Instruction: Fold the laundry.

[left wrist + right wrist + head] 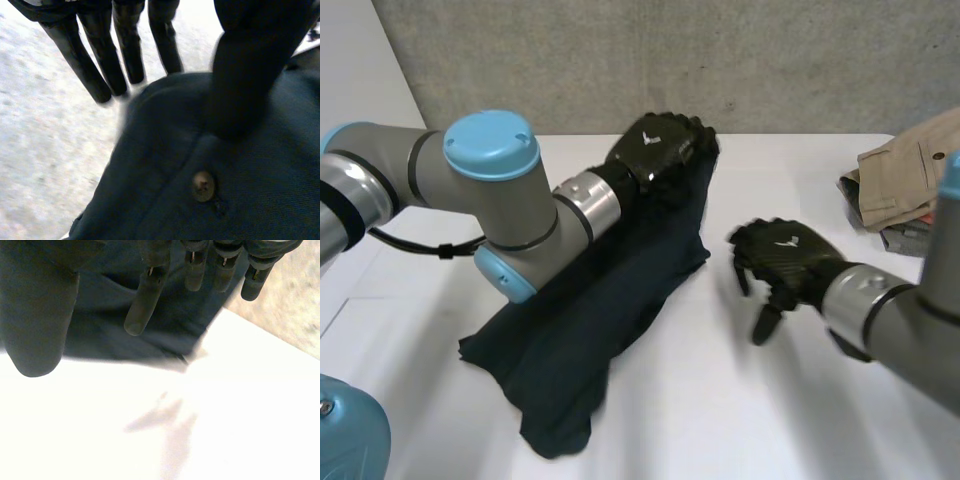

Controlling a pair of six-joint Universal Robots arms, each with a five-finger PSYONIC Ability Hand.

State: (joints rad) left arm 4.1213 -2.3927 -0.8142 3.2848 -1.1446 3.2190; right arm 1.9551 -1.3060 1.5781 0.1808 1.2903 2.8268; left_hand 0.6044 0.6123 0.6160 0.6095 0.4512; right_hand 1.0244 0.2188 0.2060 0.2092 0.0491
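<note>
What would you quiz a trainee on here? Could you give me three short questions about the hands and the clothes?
1. True or false: the right hand is holding the dark garment.
2. Which hand is on the far end of the dark garment? A) the left hand B) the right hand C) neither
3. Fill in: the beige clothes lie at the edge of the table on the robot's ____ side.

Key
1. False: it is beside the garment, fingers relaxed, holding nothing.
2. A: the left hand is there, its thumb on the cloth and its fingers straight.
3. right
</note>
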